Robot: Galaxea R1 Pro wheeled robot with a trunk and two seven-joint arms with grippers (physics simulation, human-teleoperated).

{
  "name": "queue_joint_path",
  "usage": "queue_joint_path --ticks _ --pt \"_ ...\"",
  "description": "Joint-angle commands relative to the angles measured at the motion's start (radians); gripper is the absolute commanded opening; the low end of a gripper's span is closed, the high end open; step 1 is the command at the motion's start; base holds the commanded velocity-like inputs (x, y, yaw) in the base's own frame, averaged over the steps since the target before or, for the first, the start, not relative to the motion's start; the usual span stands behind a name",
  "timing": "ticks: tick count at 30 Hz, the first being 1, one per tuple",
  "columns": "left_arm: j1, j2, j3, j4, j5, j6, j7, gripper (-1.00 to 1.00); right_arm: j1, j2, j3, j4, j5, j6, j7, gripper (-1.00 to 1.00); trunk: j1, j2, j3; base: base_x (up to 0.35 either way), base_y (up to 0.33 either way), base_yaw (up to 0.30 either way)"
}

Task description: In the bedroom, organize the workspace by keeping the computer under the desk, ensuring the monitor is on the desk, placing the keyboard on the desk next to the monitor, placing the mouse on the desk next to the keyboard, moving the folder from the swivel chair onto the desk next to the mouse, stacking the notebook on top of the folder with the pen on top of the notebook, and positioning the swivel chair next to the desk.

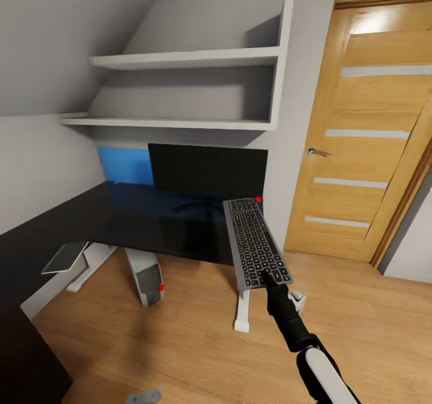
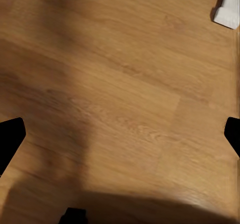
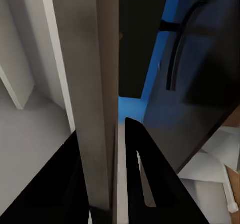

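My right gripper (image 1: 268, 279) is shut on the near end of the slim grey keyboard with black keys (image 1: 255, 240). It holds the keyboard tilted above the right end of the glossy black desk (image 1: 120, 215). The keyboard's far end reaches the lower right corner of the black monitor (image 1: 207, 170), which stands on the desk. In the right wrist view the keyboard (image 3: 100, 74) shows edge-on between the black fingers (image 3: 147, 179). The white computer (image 1: 146, 275) stands on the floor under the desk. My left gripper (image 2: 120, 136) hangs open over bare wooden floor.
A flat grey panel with pale edges (image 1: 65, 257) sits at the desk's inner front edge; I cannot tell what it is. A blue wall panel (image 1: 125, 165) is behind the desk, with white shelves (image 1: 186, 59) above. A wooden door (image 1: 366, 134) stands at right. White desk legs (image 1: 242, 311) rest on the floor.
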Motion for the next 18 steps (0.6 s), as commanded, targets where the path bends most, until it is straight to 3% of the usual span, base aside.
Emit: queue_joint_path --ticks 1,9,11,14,18 --pt "0.0 -0.001 0.002 -0.002 0.003 0.006 0.002 1.0 -0.001 0.0 0.003 0.001 -0.012 -0.003 0.008 -1.0 0.0 -0.001 -0.001 0.0 0.0 -0.27" --pt "0.0 -0.001 0.002 -0.003 0.004 0.006 0.001 1.0 -0.001 0.02 0.006 0.012 -0.006 -0.004 0.009 -1.0 0.0 -0.001 -0.001 0.0 0.0 -0.12" --pt "0.0 -0.001 0.003 -0.002 0.004 0.006 0.002 1.0 -0.001 0.032 0.005 0.023 0.028 -0.01 0.009 -1.0 0.0 -0.001 -0.001 0.0 0.0 -0.017" --pt "0.0 -0.001 0.003 -0.002 0.004 0.006 0.002 1.0 -0.001 0.057 0.003 0.027 0.114 -0.061 0.011 -1.0 0.0 -0.001 -0.001 0.0 0.0 -0.006" --pt "0.0 -0.001 0.004 -0.003 0.004 0.006 0.003 1.0 -0.001 0.078 0.002 0.029 0.18 -0.121 0.015 -1.0 0.0 -0.001 -0.001 0.0 0.0 -0.001"
